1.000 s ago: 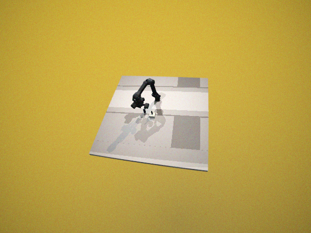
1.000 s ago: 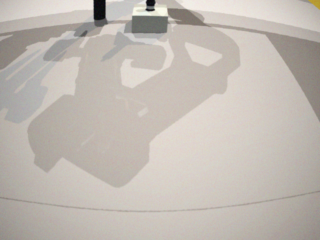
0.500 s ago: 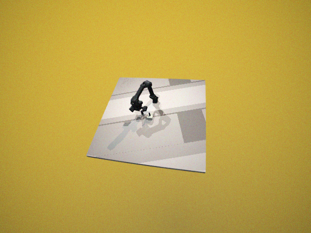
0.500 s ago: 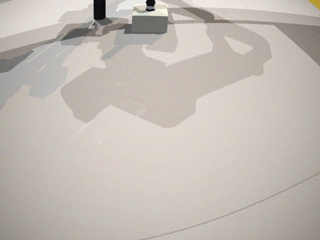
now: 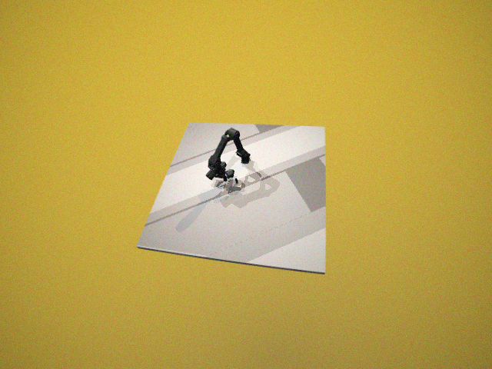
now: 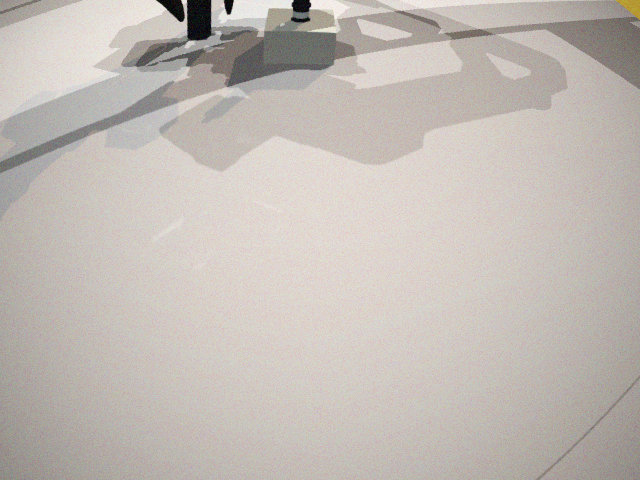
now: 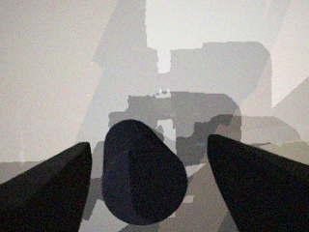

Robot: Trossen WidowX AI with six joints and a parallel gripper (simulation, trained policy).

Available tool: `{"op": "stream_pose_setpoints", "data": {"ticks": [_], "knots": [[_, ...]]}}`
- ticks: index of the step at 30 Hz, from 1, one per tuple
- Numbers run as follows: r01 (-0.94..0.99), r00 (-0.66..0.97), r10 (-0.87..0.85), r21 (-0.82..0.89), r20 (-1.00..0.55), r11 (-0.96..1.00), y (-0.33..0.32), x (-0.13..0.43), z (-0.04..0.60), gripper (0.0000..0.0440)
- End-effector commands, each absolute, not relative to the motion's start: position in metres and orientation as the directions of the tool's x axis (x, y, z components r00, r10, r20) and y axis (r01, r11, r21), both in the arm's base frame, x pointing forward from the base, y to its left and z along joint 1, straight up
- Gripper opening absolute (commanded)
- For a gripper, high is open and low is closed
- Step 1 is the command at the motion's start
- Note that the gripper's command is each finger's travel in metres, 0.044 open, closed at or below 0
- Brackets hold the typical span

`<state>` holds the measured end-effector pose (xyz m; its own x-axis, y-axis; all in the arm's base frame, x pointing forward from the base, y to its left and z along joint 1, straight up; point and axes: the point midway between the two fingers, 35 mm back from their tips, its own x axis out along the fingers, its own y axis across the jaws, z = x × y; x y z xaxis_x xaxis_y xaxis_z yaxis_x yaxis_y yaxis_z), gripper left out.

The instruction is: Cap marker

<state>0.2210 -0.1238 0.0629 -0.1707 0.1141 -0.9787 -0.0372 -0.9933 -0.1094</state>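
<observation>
Here the jaws (image 5: 227,177) (image 6: 205,14) were, parted around the dark cap (image 6: 199,21) (image 7: 145,181) and grasping nothing: the wrist view had a gap on either side of it, wider on the right of the picture. And the cap? Standing upright on the worktop (image 5: 277,238) (image 6: 320,310) (image 7: 48,72), just beside the pale holder block (image 6: 299,49) (image 7: 296,151) but apart from it, its upper part cut off by the top edge of the exterior view.

Over at the block, the marker (image 5: 237,181) (image 6: 301,4) stood upright with a light band low on its dark body, and its upper end ran out of the exterior picture. The cap was off it! From the top view, the black arm (image 5: 221,148) arched high and bent down towards the pair, throwing broad shadows, while yellow floor (image 5: 79,79) (image 6: 632,6) spread all round the worktop.
</observation>
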Motion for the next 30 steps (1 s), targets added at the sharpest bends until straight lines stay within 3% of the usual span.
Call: {"op": "stream_pose_setpoints", "data": {"ticks": [1,7,8,30], "knots": [[-0.019,-0.173,0.107,-0.105,-0.979,-0.994,-0.124,0.220,0.059,0.0228],[0.008,-0.146,0.077,-0.079,-0.986,-0.997,-0.126,0.223,0.067,0.0082],[0.013,-0.138,0.069,-0.072,-0.988,-0.997,-0.127,0.224,0.070,0.0077],[0.094,0.011,-0.013,0.014,-1.000,-0.996,-0.102,0.267,0.142,0.0070]]}}
